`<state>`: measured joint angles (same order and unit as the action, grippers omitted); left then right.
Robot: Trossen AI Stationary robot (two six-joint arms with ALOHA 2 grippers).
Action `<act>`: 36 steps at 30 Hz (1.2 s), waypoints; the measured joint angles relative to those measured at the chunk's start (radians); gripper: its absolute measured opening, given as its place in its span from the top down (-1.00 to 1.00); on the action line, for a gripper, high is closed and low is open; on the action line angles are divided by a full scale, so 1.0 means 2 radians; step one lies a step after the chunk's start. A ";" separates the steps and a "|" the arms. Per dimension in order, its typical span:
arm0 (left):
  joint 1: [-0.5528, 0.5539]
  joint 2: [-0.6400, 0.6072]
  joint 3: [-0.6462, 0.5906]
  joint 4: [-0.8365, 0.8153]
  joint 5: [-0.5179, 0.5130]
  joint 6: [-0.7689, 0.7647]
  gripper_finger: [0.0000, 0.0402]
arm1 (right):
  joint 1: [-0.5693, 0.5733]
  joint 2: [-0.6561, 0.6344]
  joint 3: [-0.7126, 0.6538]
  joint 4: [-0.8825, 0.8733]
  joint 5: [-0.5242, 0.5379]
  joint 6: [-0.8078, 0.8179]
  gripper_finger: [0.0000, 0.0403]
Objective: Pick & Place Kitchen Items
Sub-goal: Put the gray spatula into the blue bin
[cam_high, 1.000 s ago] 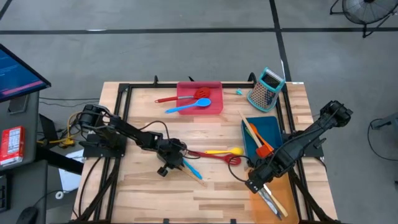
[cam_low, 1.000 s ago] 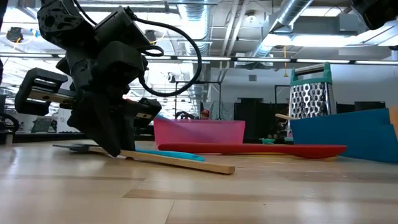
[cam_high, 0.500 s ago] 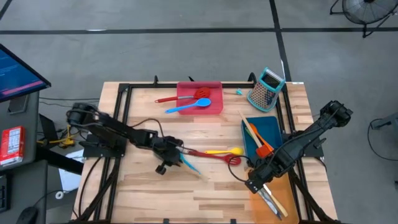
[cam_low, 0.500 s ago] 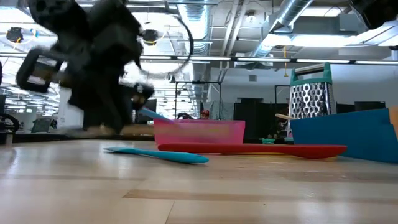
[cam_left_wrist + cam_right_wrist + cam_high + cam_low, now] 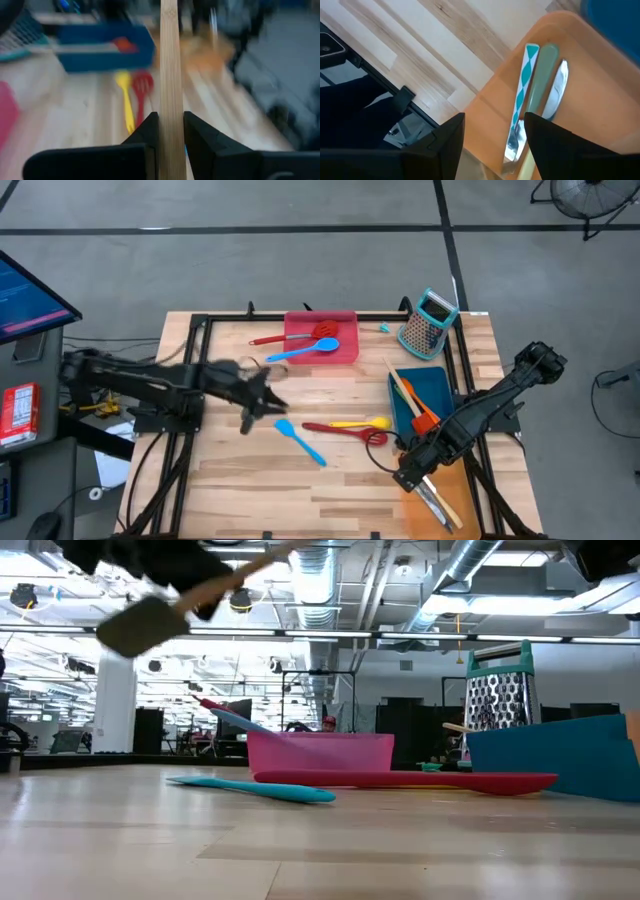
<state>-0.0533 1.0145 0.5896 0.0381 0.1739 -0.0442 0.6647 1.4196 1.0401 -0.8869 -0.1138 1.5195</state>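
My left gripper [image 5: 264, 395] hangs over the table's left half, shut on a wooden-handled spatula with a dark grey head [image 5: 140, 625]. A blue spatula [image 5: 300, 442] lies flat on the table just to the right of it. A red slotted spoon [image 5: 348, 430] and a yellow spoon [image 5: 362, 422] lie side by side further right. My right gripper [image 5: 410, 475] stands open over the orange tray's [image 5: 580, 65] far edge, touching nothing. Silver cutlery [image 5: 555, 107] lies in that tray. My left gripper pinches the spatula's wooden handle [image 5: 169, 100] between its two fingers [image 5: 149, 134], which lie across it. The spatula is lifted clear of the table. In the low view it slants, the grey head lower than the handle's free end [image 5: 268, 554].
A pink tray [image 5: 322, 352] at the far middle holds a blue spoon [image 5: 305, 350] and a red utensil. A blue tray [image 5: 436, 386] with several utensils sits at the right, and a teal-topped grater [image 5: 428, 322] behind it. Bare wood lies along the table's near edge.
My left gripper has risen and drawn back toward the table's left edge, tipping from pointing down toward level. It has lifted the wooden-handled spatula off the table. The blue spatula that lay beside it has stayed on the table.
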 joint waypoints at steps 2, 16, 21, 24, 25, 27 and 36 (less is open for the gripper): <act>0.016 -0.040 0.000 0.004 0.000 -0.039 0.75 | 0.000 0.000 0.000 0.003 0.005 -0.001 0.00; 0.047 -0.183 0.001 0.145 0.001 -0.193 0.76 | 0.000 -0.003 0.000 0.047 0.004 -0.020 0.00; 0.047 -0.183 0.001 0.236 0.009 -0.223 0.76 | -0.012 -0.023 0.000 0.109 0.004 -0.049 0.00; 0.047 -0.183 0.001 0.274 0.009 -0.245 0.76 | -0.027 -0.038 0.000 0.140 0.005 -0.069 0.00; 0.047 -0.183 0.001 0.288 0.009 -0.253 0.76 | -0.033 -0.043 0.000 0.147 0.005 -0.079 0.00; 0.047 -0.183 0.001 0.313 0.009 -0.268 0.76 | -0.047 -0.051 0.000 0.165 0.007 -0.101 0.00; 0.046 -0.183 0.001 0.392 0.009 -0.310 0.76 | -0.128 -0.080 0.000 0.235 0.087 -0.257 0.00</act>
<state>0.0387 0.6479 0.5922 0.8220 0.1917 -0.6649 0.4082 1.2591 1.0405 -0.4176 0.0609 1.0051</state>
